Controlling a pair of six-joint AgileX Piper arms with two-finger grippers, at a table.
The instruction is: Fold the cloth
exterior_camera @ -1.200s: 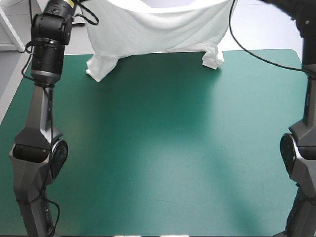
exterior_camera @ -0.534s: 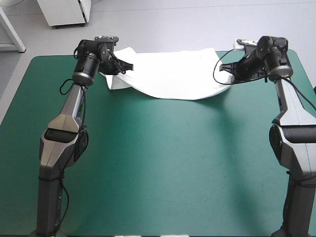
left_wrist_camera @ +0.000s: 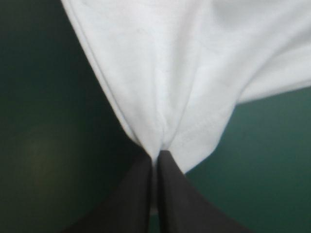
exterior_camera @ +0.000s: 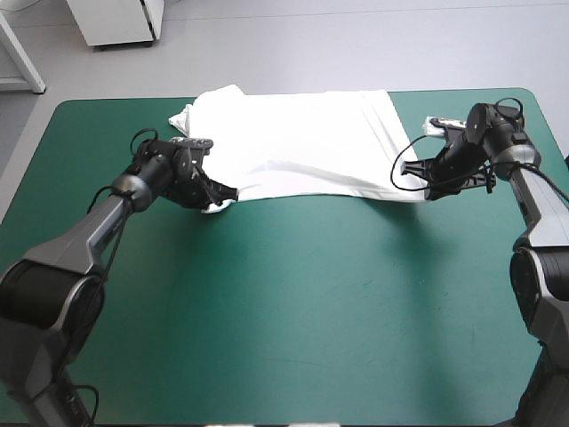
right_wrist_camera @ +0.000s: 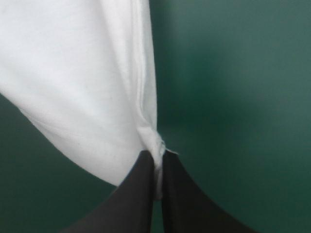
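On the far half of the table [exterior_camera: 284, 320], the white T-shirt [exterior_camera: 302, 142] is seen spread mostly flat on the teal-green cover, with its far edge close to the table's far edge and one sleeve poking out at the far-left corner. The near hem is held at both ends. The near-left corner is clamped by the left tool [exterior_camera: 222, 194], where the cloth is bunched into a small wad. The near-right corner is clamped by the right tool [exterior_camera: 407, 169]. Both tools are positioned low, about a hand's width above the cover, well apart from each other, and the hem is drawn between them in a shallow curve with a few long creases. In the left wrist view, the black fingers [left_wrist_camera: 136, 194] are seen all but closed into one pointed arch, with fabric pinched at the tip; the cloth fans out ahead of the tool and a stitched hem line is visible just beside the grip. In the right wrist view, the fingers [right_wrist_camera: 182, 199] are likewise all but closed, with a small twisted knot of cloth caught between the tips; a folded side edge runs straight ahead from the grip, with cloth to one side and bare cover to the other. The near half of the table is not covered by the T-shirt.
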